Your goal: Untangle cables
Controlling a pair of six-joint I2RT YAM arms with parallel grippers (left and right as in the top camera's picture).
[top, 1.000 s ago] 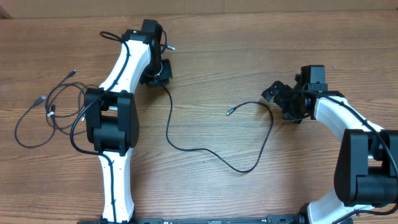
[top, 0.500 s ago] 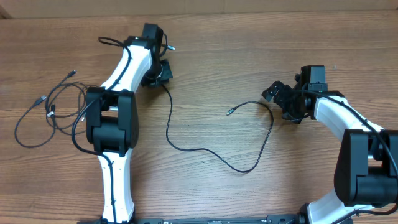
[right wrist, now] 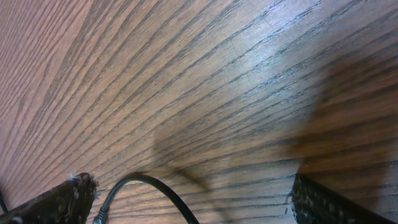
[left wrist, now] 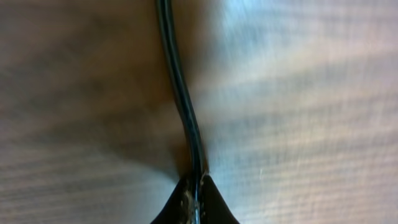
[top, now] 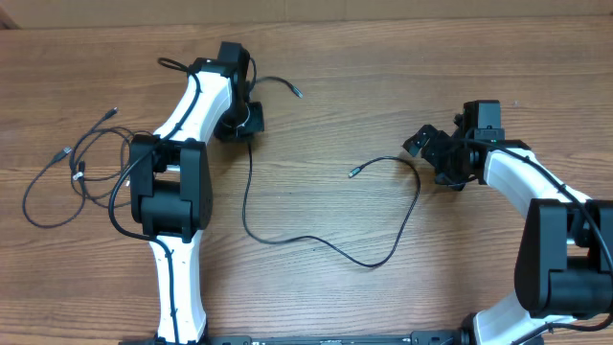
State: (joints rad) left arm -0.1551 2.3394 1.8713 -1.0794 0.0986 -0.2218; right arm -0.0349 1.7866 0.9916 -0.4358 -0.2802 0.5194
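Note:
One long black cable winds across the table from a plug tip beside the left arm to another plug tip at mid-table. My left gripper is shut on this cable near its upper end. In the left wrist view the cable runs straight up from the pinched fingertips. My right gripper stands open beside the cable's right bend. In the right wrist view the cable arches between the wide-apart fingers, touching neither. More cables lie in a loose tangle at the far left.
Wooden table throughout. The left arm's black base sits between the tangle and the long cable. The right arm's base is at the right edge.
My left gripper has closed on the cable. The cable's upper end has swung out to the right of it, and the loop below has shifted left. The right arm has not moved.

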